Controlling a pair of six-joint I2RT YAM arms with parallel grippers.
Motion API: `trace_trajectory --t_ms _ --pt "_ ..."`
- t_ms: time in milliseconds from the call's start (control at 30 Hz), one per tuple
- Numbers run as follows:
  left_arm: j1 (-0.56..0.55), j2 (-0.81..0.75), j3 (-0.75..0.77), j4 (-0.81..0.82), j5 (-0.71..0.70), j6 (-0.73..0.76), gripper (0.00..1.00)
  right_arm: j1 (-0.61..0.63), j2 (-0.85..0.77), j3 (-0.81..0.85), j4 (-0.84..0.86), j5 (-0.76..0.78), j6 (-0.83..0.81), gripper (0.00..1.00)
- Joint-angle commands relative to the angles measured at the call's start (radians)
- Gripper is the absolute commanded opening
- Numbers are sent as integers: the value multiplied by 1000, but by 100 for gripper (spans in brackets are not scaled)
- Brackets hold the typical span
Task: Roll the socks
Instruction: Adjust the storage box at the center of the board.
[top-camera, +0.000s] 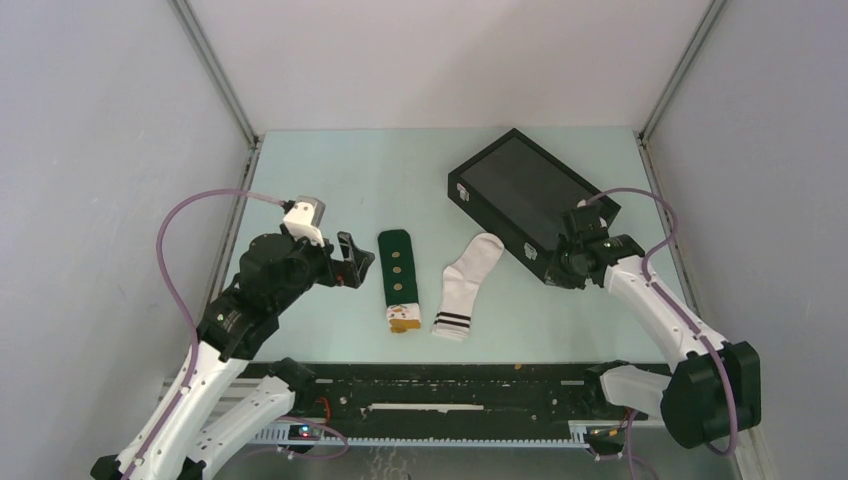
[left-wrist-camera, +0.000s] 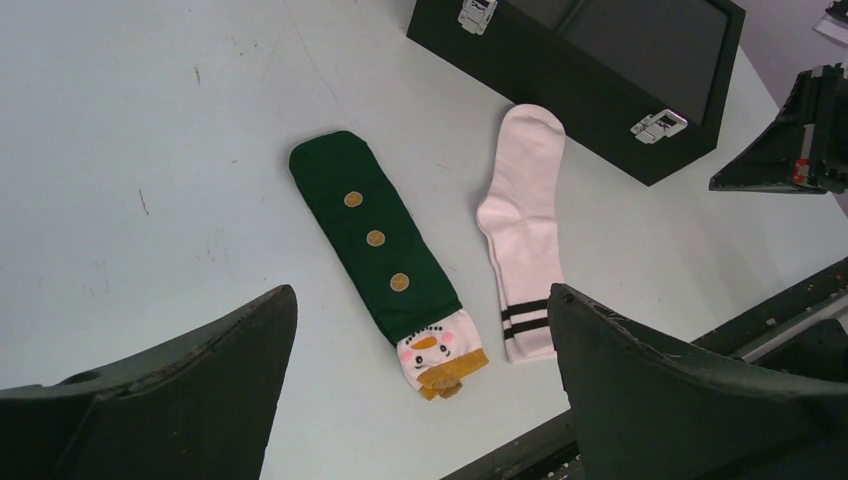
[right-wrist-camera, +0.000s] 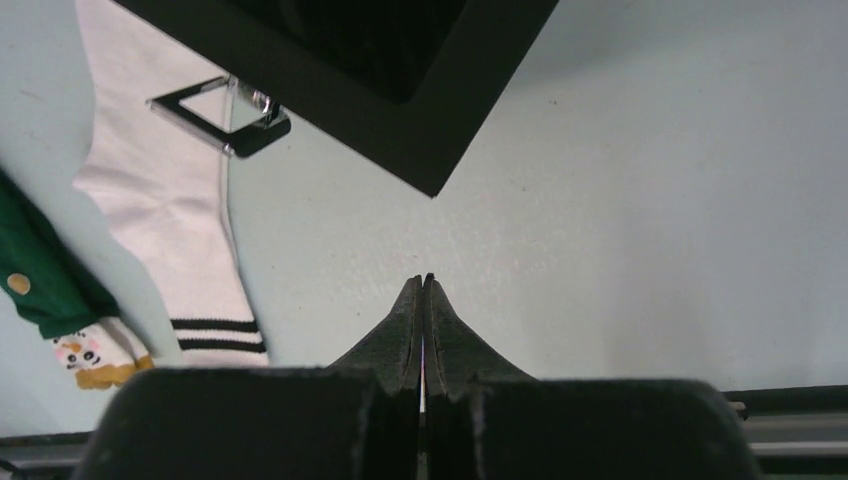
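Two socks lie flat side by side on the pale table. The dark green sock (top-camera: 397, 272) (left-wrist-camera: 370, 235) has tan dots and a white snowman end with an orange trim toward the near edge. To its right lies the white sock (top-camera: 470, 280) (left-wrist-camera: 525, 200) (right-wrist-camera: 160, 190), its two black cuff stripes near the front. My left gripper (top-camera: 358, 262) (left-wrist-camera: 420, 295) is open, hovering just left of the green sock with nothing between its fingers. My right gripper (top-camera: 563, 270) (right-wrist-camera: 422, 282) is shut on nothing, over bare table by the black case's near corner, right of the white sock.
A black case (top-camera: 530, 195) (left-wrist-camera: 600, 60) (right-wrist-camera: 400, 100) with metal latches (right-wrist-camera: 225, 115) lies angled at the back right, its edge touching the white sock's toe. The black rail (top-camera: 450, 385) runs along the table's near edge. Grey walls enclose both sides.
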Motion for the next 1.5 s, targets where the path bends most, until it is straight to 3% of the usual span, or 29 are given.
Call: trace_trajectory --t_ms 0,500,1067,1467 --pt "-4 -8 -22 24 6 20 100 2 39 0 70 65 21 0" --pt "-4 -2 -16 11 -6 9 100 -131 148 2 216 34 -22 0" --pt "-4 -5 -12 3 -26 -2 100 -307 282 119 263 16 -70 0" --pt "-4 -5 -7 -5 -30 12 100 -173 156 112 106 70 -61 0"
